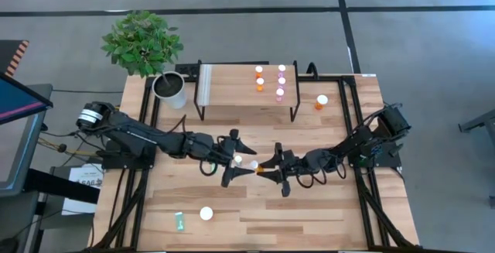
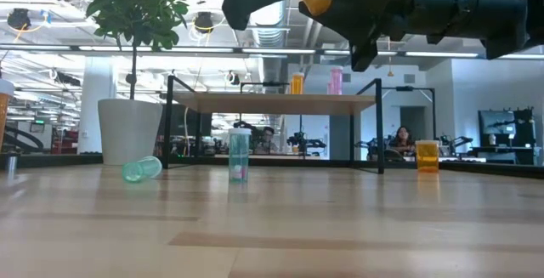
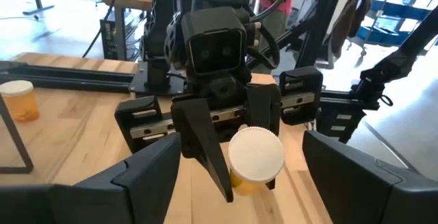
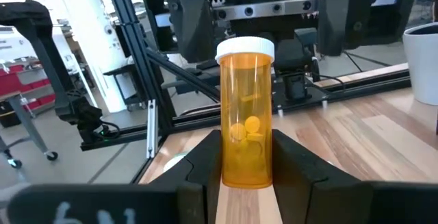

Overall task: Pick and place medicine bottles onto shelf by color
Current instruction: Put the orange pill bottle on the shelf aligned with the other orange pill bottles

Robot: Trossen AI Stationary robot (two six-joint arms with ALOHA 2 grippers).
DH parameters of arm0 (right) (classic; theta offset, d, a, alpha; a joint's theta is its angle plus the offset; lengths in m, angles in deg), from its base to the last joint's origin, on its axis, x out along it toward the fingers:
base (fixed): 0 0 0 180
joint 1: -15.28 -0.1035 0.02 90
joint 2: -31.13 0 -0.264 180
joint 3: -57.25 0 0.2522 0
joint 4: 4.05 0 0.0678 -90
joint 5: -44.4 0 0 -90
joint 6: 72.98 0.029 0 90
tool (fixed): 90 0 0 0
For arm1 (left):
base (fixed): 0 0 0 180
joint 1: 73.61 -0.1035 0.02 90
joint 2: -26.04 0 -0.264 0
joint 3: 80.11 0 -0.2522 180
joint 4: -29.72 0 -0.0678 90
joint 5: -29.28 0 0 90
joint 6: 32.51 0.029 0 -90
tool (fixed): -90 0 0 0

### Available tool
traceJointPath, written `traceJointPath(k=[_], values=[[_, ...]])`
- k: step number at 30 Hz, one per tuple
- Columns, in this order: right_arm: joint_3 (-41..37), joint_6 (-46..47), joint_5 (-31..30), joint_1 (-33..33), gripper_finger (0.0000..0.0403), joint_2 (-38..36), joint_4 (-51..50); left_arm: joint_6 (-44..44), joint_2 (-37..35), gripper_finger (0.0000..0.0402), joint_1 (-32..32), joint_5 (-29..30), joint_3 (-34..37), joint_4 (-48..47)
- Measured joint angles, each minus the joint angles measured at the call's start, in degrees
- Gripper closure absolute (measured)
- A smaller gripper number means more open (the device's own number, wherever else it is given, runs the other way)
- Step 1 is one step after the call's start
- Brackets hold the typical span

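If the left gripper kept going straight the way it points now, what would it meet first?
Most likely the orange bottle held in the right gripper, directly ahead between the left gripper's open fingers; exact depth unclear.

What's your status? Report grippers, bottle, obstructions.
Right gripper shut on orange bottle, mid-table, above the surface. Left gripper open, facing its cap. Shelf holds six bottles. Path to shelf looks clear.

Bright, even overhead lighting with soft shadows; the low view's near tabletop (image 2: 272, 235) looks perhaps blurred.
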Motion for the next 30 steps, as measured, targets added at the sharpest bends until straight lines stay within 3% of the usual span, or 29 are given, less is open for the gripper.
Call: traceJointPath(k=[30], values=[[0.0,0.6,-0.1,0.0,0.0279,0.0,0.2,0.0,0.0,0.0285,0.0,-2.5,0.0,-1.2]])
